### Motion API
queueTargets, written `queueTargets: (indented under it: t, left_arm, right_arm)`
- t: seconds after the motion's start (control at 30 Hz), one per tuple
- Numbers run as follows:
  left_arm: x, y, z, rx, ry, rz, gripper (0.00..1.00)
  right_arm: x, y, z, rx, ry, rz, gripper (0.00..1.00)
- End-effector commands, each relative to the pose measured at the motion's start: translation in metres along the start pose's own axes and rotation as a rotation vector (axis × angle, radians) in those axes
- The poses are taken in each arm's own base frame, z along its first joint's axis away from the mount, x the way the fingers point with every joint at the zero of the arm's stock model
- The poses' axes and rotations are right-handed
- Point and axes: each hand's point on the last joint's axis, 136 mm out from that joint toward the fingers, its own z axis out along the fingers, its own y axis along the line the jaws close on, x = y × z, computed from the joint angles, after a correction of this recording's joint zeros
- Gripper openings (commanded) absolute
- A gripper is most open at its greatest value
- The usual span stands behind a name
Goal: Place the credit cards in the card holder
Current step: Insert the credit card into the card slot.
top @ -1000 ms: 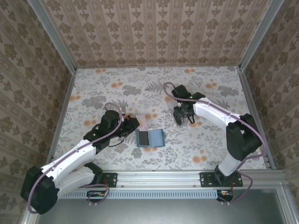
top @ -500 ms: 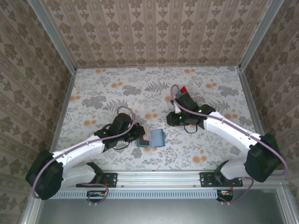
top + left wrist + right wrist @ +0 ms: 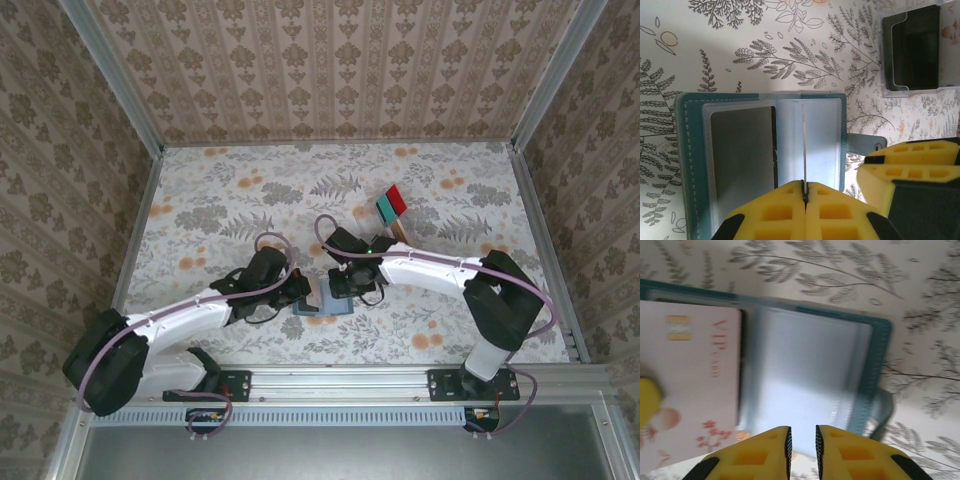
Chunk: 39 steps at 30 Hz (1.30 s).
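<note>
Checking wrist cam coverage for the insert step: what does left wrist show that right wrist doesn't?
Left wrist: the clear rack with a dark card in it, and the held card edge-on in the shut left gripper. Right wrist: that card's face, pink with a chip and VIP print. Both: the open card holder lying under the card.

Bright, even light and soft shadows; the right wrist view is motion-blurred.
</note>
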Motion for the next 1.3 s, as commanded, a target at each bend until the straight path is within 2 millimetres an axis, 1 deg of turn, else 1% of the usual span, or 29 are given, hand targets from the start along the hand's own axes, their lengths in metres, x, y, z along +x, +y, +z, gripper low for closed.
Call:
queueTargets:
  t: [0.0,0.13,0.2,0.37,0.43,0.6,0.73,0.8,1.03,1.27]
  left_arm:
    - [0.002,0.003,0.005,0.000,0.002,0.025,0.00]
    - [0.003,0.007,0.008,-0.014,0.007,0.019,0.00]
    - [0.004,0.008,0.009,-0.016,0.010,0.019,0.00]
    - [0.004,0.011,0.011,-0.025,0.002,0.021,0.00]
    - [0.003,0.008,0.011,-0.002,-0.011,0.035,0.00]
    - [0.005,0.011,0.014,0.000,-0.010,0.038,0.00]
    - [0.008,0.018,0.019,-0.017,0.001,0.045,0.00]
    - [0.009,0.017,0.021,-0.002,-0.001,0.048,0.00]
    - [0.013,0.019,0.024,0.000,0.008,0.071,0.00]
    - [0.017,0.023,0.026,0.002,0.015,0.090,0.00]
  right_arm:
    - [0.001,-0.032,0.002,0.144,0.003,0.040,0.23]
    - [0.006,-0.049,0.007,0.192,0.019,0.058,0.23]
    - [0.008,-0.054,0.009,0.206,0.023,0.063,0.23]
    - [0.016,-0.051,0.023,0.171,0.058,0.067,0.22]
    - [0.017,-0.052,0.027,0.170,0.067,0.068,0.23]
    - [0.023,-0.056,0.034,0.179,0.085,0.071,0.22]
    - [0.026,-0.057,0.039,0.177,0.093,0.075,0.22]
    - [0.028,-0.057,0.042,0.174,0.100,0.079,0.22]
    - [0.032,-0.057,0.048,0.171,0.115,0.095,0.22]
    - [0.032,-0.057,0.050,0.172,0.121,0.095,0.22]
